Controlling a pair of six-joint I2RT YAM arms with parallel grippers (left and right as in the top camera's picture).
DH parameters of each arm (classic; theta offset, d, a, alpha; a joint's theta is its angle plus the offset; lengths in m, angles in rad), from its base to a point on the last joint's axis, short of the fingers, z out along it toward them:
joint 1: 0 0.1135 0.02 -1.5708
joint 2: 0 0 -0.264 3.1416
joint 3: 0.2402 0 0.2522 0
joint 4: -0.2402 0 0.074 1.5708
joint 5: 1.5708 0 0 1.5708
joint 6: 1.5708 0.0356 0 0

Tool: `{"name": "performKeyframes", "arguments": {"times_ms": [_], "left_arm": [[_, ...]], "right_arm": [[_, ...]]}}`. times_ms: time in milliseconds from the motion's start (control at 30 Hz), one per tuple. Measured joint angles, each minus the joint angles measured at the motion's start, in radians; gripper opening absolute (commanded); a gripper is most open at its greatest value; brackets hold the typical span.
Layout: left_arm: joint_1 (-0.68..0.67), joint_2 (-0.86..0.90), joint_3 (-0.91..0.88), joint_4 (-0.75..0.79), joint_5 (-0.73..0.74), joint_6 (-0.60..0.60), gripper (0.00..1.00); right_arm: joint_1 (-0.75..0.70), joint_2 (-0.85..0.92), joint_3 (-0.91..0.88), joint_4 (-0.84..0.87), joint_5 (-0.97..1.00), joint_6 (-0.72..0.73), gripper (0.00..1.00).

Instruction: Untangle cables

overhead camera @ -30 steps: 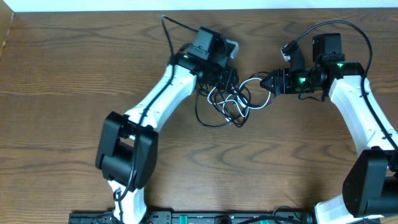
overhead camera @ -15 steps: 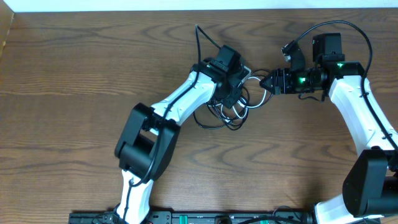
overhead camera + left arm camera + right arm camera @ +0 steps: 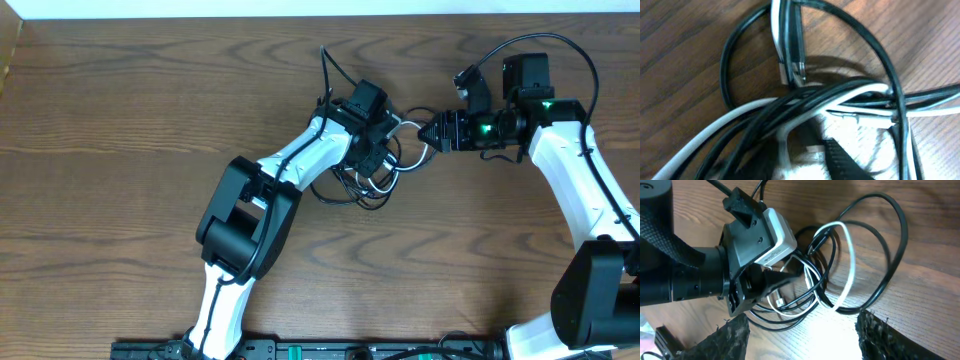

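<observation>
Jaws of my right gripper (image 3: 800,325) stand wide apart, holding nothing. Just ahead of them the cables (image 3: 800,102) lie tangled on the table (image 3: 925,285), a white cord (image 3: 854,255) looping among black ones. Beyond, my left gripper (image 3: 766,280) is sunk in the heap; whether its jaws pinch anything I cannot tell.

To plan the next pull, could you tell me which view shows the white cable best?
The right wrist view: the white cable shows as a clear loop among the black cables. The left wrist view shows only close, blurred stretches of it; overhead shows just a small pale arc.
</observation>
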Motion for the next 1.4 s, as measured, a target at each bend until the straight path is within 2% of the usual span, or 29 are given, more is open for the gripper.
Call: {"name": "performKeyframes", "arguments": {"times_ms": [333,733,967,1167,1400], "left_arm": [[0.004,-0.03,0.0,-0.036,-0.012,-0.042,0.07],[0.012,-0.504,-0.002,-0.064,0.047,-0.118,0.08],[0.012,-0.548,-0.002,-0.11,0.05,-0.142,0.07],[0.012,-0.544,-0.002,-0.145,0.032,-0.161,0.08],[0.012,-0.544,-0.002,-0.146,0.028,-0.168,0.07]], "right_arm": [[0.0,0.0,0.0,0.019,0.003,0.0,0.65],[0.05,0.0,0.0,0.102,0.07,0.019,0.62],[0.058,0.063,0.0,0.137,0.144,0.026,0.54],[0.059,0.192,0.0,0.186,0.16,0.029,0.4],[0.081,0.274,0.0,0.222,0.154,0.036,0.13]]}}
